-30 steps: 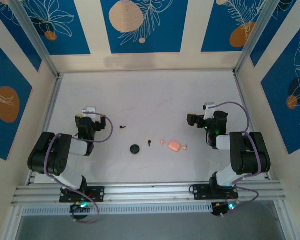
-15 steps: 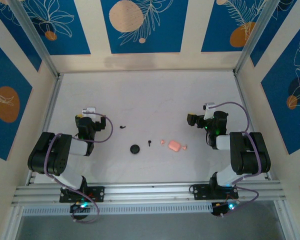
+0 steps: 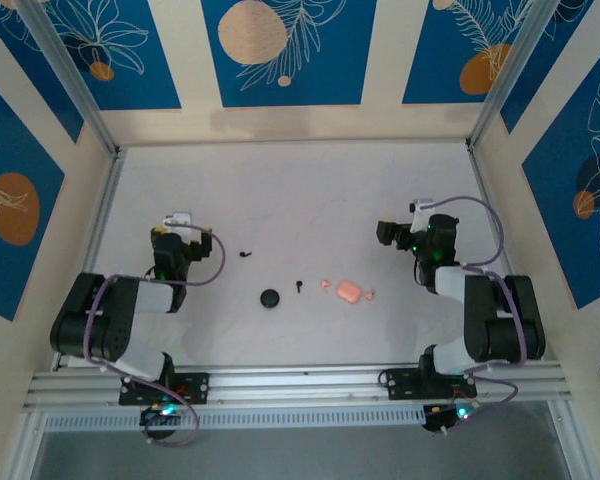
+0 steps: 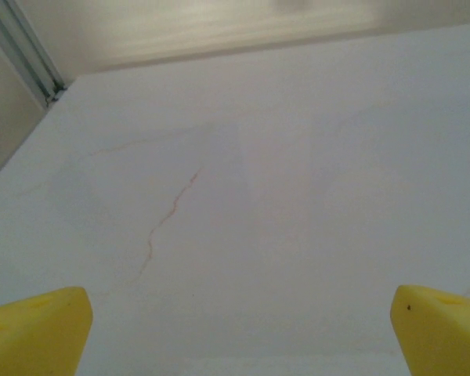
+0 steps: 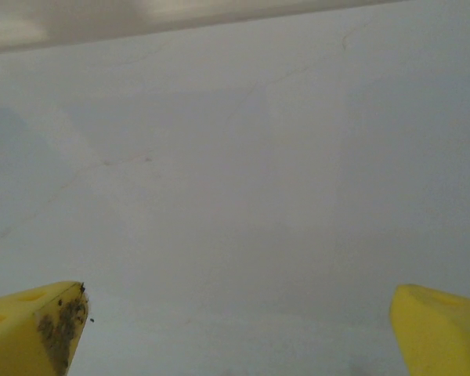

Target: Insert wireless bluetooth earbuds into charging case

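A black round charging case (image 3: 270, 298) lies near the table's middle, with a pink charging case (image 3: 349, 291) to its right. One black earbud (image 3: 245, 254) lies up and left of the black case, another black earbud (image 3: 299, 286) between the two cases. A pale pink earbud (image 3: 326, 284) lies just left of the pink case, and a second pink earbud (image 3: 371, 294) just right of it. My left gripper (image 3: 178, 230) (image 4: 239, 337) is open over bare table left of them, yellow fingertips (image 4: 39, 333) wide apart. My right gripper (image 3: 388, 235) (image 5: 239, 333) is open up and right of the pink case, nothing between its fingertips (image 5: 35, 329).
The white table (image 3: 300, 190) is ringed by cream and blue patterned walls, with a metal rail (image 3: 300, 380) along the near edge where both arm bases stand. Bare table stretches behind the earbuds. A thin crack (image 4: 168, 215) marks the surface in the left wrist view.
The right arm has shifted slightly up and to the right, and the left arm's elbow has moved a little to the left. The cases and earbuds have not moved.
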`<state>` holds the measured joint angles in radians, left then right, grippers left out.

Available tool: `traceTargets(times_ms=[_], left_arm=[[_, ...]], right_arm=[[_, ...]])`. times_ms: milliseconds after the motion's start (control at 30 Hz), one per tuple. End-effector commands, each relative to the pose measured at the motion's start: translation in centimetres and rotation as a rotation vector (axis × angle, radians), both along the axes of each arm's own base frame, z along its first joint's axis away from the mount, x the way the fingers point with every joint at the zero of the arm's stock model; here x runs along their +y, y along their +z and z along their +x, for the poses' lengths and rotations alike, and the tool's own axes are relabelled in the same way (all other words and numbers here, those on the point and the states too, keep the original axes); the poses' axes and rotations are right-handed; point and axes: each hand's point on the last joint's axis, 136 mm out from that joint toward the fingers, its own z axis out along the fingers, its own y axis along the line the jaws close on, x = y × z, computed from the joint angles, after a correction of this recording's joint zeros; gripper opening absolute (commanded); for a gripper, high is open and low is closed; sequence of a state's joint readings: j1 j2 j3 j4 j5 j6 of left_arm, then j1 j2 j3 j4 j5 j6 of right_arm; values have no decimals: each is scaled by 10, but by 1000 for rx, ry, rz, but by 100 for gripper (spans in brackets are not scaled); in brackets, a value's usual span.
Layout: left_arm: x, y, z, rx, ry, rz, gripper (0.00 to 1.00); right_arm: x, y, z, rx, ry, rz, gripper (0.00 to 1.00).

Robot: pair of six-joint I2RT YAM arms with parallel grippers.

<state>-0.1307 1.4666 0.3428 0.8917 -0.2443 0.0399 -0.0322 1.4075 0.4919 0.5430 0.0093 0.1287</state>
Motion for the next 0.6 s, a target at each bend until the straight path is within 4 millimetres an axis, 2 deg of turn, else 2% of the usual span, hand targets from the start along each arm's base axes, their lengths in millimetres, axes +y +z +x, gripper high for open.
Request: traceTargets(times_ms=[0,133,233,300,367,433,567], left_arm=[[-4,26,-3,17,-37,-4,95],[-17,51,-7,123,-75,-72,88],[-29,59,-13,212,-93,-137,85],[-41,58,-18,280,-125,-164,83],[-52,54,-23,346,-151,-165,83],[-62,47,-28,412,-167,-162,83],[-76,28,-36,530,-196,-157,83]], right_arm=[[-5,24,-9,129,-75,51,99],[3,47,-36,352,-105,97,99],[16,56,-66,537,-114,99,99],[28,59,-88,644,-114,101,100],[41,57,-112,744,-121,112,97],[56,52,-137,841,-141,146,91],[85,40,-173,995,-184,209,82]])
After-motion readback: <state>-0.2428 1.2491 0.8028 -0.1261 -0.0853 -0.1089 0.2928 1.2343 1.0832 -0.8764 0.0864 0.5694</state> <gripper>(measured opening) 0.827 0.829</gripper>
